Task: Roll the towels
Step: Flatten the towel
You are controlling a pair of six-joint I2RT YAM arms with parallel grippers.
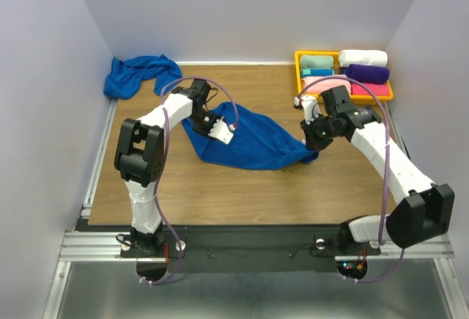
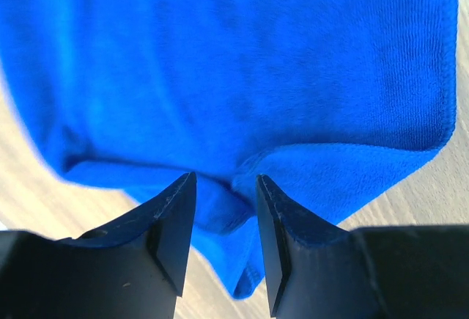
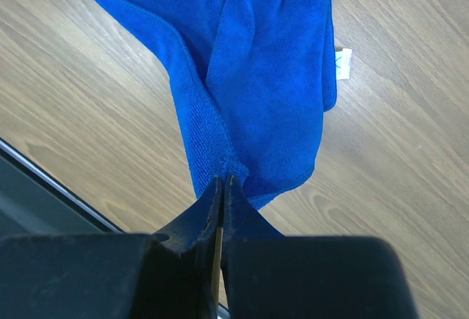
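Observation:
One royal-blue towel (image 1: 253,141) lies spread and rumpled on the wooden table, mid-centre. My left gripper (image 1: 215,130) hangs over its left end. In the left wrist view the jaws stand open (image 2: 226,187) astride a raised fold of this towel (image 2: 234,62). My right gripper (image 1: 314,143) is at the towel's right end. In the right wrist view it is shut (image 3: 222,183) on a corner of the towel (image 3: 256,77), which hangs away from it over the wood. The second blue towel (image 1: 139,73) lies crumpled at the back left corner.
A yellow tray (image 1: 298,66) at the back right holds rolled teal, white, purple and pink towels. A small white tag (image 3: 342,64) shows at the towel's edge. Grey walls close in the left, back and right. The metal rail (image 1: 242,242) runs along the near edge.

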